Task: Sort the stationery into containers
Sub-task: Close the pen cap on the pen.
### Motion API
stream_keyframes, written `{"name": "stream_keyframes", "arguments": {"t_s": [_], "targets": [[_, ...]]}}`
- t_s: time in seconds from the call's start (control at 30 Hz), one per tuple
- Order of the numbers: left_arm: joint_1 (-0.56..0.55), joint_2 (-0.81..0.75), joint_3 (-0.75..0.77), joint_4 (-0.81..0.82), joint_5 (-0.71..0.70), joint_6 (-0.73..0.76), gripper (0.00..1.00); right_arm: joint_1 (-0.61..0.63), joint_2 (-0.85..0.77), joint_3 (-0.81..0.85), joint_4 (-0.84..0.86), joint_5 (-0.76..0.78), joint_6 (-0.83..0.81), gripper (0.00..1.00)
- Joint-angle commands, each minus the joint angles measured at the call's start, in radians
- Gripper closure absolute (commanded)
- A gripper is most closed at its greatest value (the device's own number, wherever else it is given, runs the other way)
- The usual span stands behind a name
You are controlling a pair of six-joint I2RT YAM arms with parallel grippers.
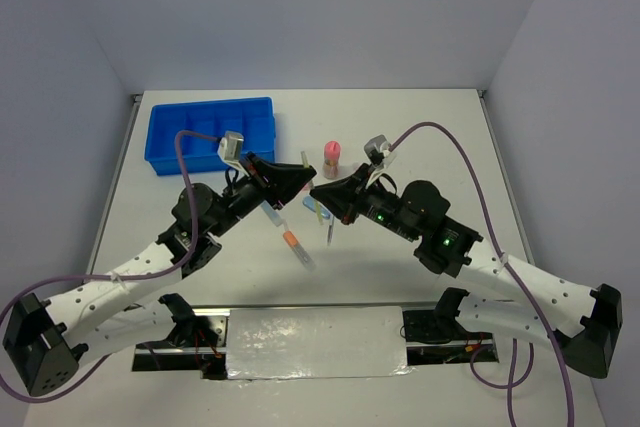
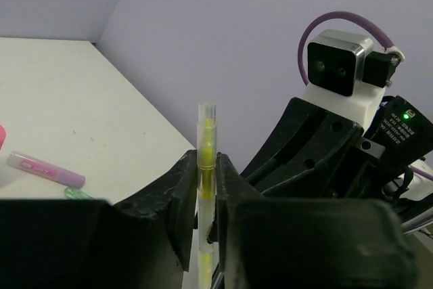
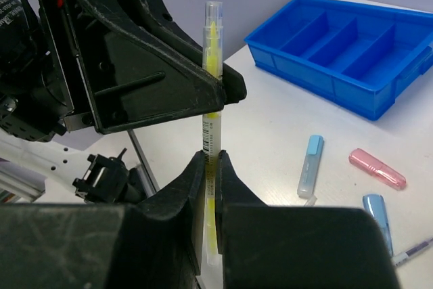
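A thin yellow pen hangs in mid-air between both arms, above the middle of the table. My left gripper is shut on one part of it, jaws snug against its sides. My right gripper is shut on the same yellow pen lower down, at the barcode label. In the top view the left gripper and right gripper meet tip to tip. The blue divided tray stands at the far left, and its compartments look bare in the right wrist view.
Under the arms lie a light-blue highlighter, a pink one, a blue one and an orange-tipped stick. A purple-pink marker lies on the table too. A pink-capped cylinder stands upright behind the grippers.
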Motion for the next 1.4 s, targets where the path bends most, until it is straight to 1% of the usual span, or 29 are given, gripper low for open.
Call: {"name": "stream_keyframes", "arguments": {"t_s": [0.0,0.1,0.13,0.17,0.2,0.23,0.27,0.3,0.37,0.43,0.5,0.57,0.6,0.63,0.7,0.73,0.77,0.8,0.87,0.9,1.0,1.03,1.1,1.13,1.2,1.23,1.33,1.37], "targets": [[-0.004,-0.02,0.019,-0.042,0.02,0.062,0.76,0.006,-0.022,0.072,0.099,0.002,-0.029,1.0],[-0.003,-0.025,0.024,-0.053,0.023,0.069,0.84,0.006,-0.022,0.076,0.103,0.008,-0.027,1.0],[-0.004,-0.025,0.026,-0.052,0.031,0.072,0.88,0.006,-0.018,0.081,0.1,0.008,-0.029,1.0],[-0.004,-0.023,0.027,-0.05,0.049,0.083,0.94,0.006,-0.015,0.085,0.097,0.005,-0.03,1.0],[-0.004,-0.022,0.033,-0.05,0.063,0.092,0.97,0.006,-0.012,0.095,0.09,-0.009,-0.032,1.0],[-0.004,-0.022,0.038,-0.049,0.078,0.1,1.0,0.006,-0.004,0.098,0.088,-0.023,-0.041,0.95],[-0.004,-0.022,0.042,-0.05,0.112,0.123,1.0,0.006,0.002,0.101,0.082,-0.041,-0.047,0.87],[-0.004,-0.025,0.052,-0.05,0.129,0.138,1.0,0.004,0.007,0.11,0.065,-0.085,-0.064,0.77],[-0.003,-0.043,0.061,-0.056,0.158,0.176,1.0,0.006,0.024,0.124,0.031,-0.104,-0.073,0.58],[-0.004,-0.055,0.076,-0.07,0.201,0.221,1.0,0.006,0.025,0.124,0.017,-0.138,-0.076,0.54],[-0.004,-0.078,0.088,-0.081,0.233,0.238,1.0,0.006,0.025,0.119,0.019,-0.156,-0.069,0.55],[-0.004,-0.086,0.104,-0.096,0.256,0.262,1.0,0.006,0.027,0.121,0.014,-0.179,-0.07,0.65],[-0.004,-0.088,0.114,-0.104,0.261,0.269,1.0,0.006,0.028,0.119,0.017,-0.185,-0.066,0.68],[-0.004,-0.091,0.118,-0.114,0.263,0.273,1.0,0.006,0.033,0.121,0.017,-0.194,-0.066,0.68],[-0.004,-0.094,0.124,-0.118,0.261,0.275,1.0,0.006,0.045,0.128,0.014,-0.222,-0.067,0.64],[-0.004,-0.094,0.124,-0.118,0.264,0.272,1.0,0.006,0.05,0.131,0.01,-0.224,-0.067,0.58],[-0.004,-0.092,0.124,-0.115,0.269,0.269,1.0,0.006,0.054,0.132,0.007,-0.222,-0.07,0.56],[-0.003,-0.092,0.124,-0.11,0.272,0.263,1.0,0.006,0.06,0.128,0.008,-0.218,-0.07,0.54],[-0.004,-0.088,0.125,-0.098,0.287,0.253,1.0,0.006,0.067,0.124,0.014,-0.216,-0.069,0.55],[-0.004,-0.088,0.124,-0.098,0.29,0.249,1.0,0.006,0.07,0.125,0.019,-0.224,-0.069,0.66],[-0.004,-0.08,0.127,-0.096,0.299,0.246,1.0,0.006,0.071,0.125,0.034,-0.239,-0.064,0.91],[-0.004,-0.075,0.128,-0.101,0.299,0.246,0.97,0.006,0.07,0.125,0.037,-0.239,-0.064,1.0],[-0.004,-0.074,0.131,-0.116,0.287,0.253,0.84,0.006,0.058,0.121,0.047,-0.234,-0.063,1.0],[-0.004,-0.074,0.133,-0.125,0.281,0.253,0.67,0.006,0.051,0.118,0.047,-0.224,-0.06,1.0],[-0.004,-0.072,0.142,-0.157,0.273,0.267,0.51,0.006,0.038,0.115,0.044,-0.21,-0.061,1.0],[-0.004,-0.074,0.147,-0.167,0.272,0.276,0.32,0.006,0.033,0.115,0.039,-0.196,-0.064,1.0],[-0.004,-0.084,0.176,-0.245,0.221,0.308,0.08,0.006,0.028,0.125,0.007,-0.179,-0.075,1.0],[-0.004,-0.089,0.197,-0.268,0.183,0.316,0.06,0.006,0.031,0.128,-0.007,-0.179,-0.078,1.0]]}}
